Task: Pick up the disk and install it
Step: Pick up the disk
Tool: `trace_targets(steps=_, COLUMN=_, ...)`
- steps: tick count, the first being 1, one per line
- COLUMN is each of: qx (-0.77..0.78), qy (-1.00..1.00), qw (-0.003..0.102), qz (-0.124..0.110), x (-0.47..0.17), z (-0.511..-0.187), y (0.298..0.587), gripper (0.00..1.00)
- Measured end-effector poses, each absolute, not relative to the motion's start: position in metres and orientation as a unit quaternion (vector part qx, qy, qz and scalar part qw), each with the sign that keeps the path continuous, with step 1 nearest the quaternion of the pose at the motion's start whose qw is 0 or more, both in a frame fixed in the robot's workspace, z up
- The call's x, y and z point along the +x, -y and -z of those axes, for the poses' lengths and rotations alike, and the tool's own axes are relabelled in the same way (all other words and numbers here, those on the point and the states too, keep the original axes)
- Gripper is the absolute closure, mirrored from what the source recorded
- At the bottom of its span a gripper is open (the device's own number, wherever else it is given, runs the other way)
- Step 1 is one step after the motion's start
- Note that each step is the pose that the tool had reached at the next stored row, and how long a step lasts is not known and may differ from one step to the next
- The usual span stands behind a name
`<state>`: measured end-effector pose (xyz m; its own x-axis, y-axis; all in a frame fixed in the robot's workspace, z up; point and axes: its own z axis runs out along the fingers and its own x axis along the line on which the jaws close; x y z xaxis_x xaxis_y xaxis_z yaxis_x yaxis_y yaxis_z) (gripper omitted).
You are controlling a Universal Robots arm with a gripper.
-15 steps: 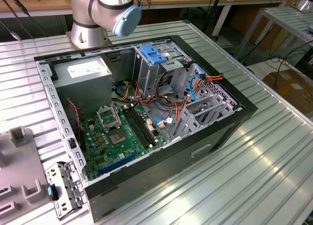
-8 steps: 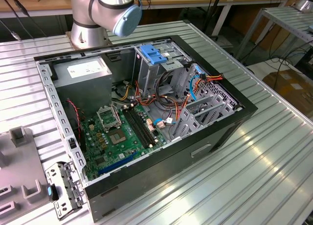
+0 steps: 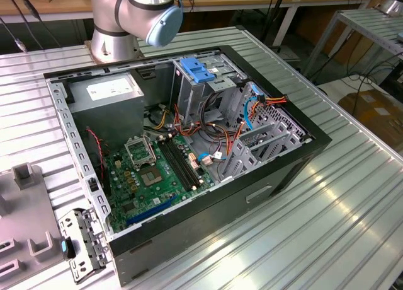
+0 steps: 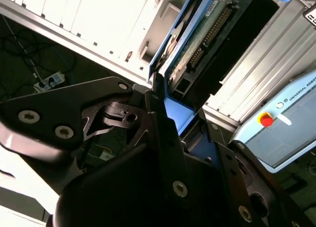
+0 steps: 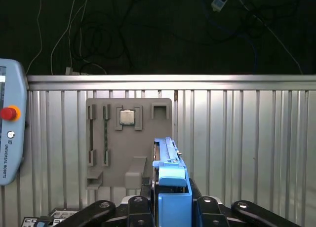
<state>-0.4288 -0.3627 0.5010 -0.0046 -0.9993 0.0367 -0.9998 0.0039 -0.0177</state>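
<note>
Desk (image 3: 352,227): ribbed metal top, carrying the whole setup.
Arm (image 3: 135,12): base is standing at the far edge of the desk in the exterior view, behind the computer case.
Computer case (image 3: 208,224): black, lying on its side w/ the cover off & its insides facing up.
Circuit board (image 3: 151,176): green, lying flat on the case floor, twd the exterior view's left.
Power box (image 3: 107,94): grey w/ a white sticker, sitting in the case's far corner on the exterior view's left.
Tray (image 5: 128,148): grey slotted holder, lying flat on the desk; in the first wrist view it's showing just behind the disk.
Control pad (image 4: 286,128): grey-blue w/ a red button, lying near the desk's edge in both wrist views.
Drive cage (image 3: 189,94): bare metal, standing in the far part of the case, just beside the power box, w/ wires (image 3: 252,107) trailing nearby.
Pincer (image 5: 172,190): black fingers (image 4: 158,113) are gripping the disk from both sides.
Disk (image 5: 167,150): sitting btwn the pincer's fingers, held edge-on & up off the desk, over the tray area; blue rails are running along its edges, and its green underside is showing in the second wrist view.
Latch (image 3: 198,69): blue plastic, sitting on top of the drive cage.
Chip (image 5: 127,117): small & square, sitting in one pocket of the tray.
</note>
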Motion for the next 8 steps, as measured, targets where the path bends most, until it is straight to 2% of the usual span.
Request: trace_targets(steps=8, qx=0.705, qy=0.708, qw=0.007, qz=-0.019, x=-0.416, z=-0.501, y=0.363, gripper=0.63)
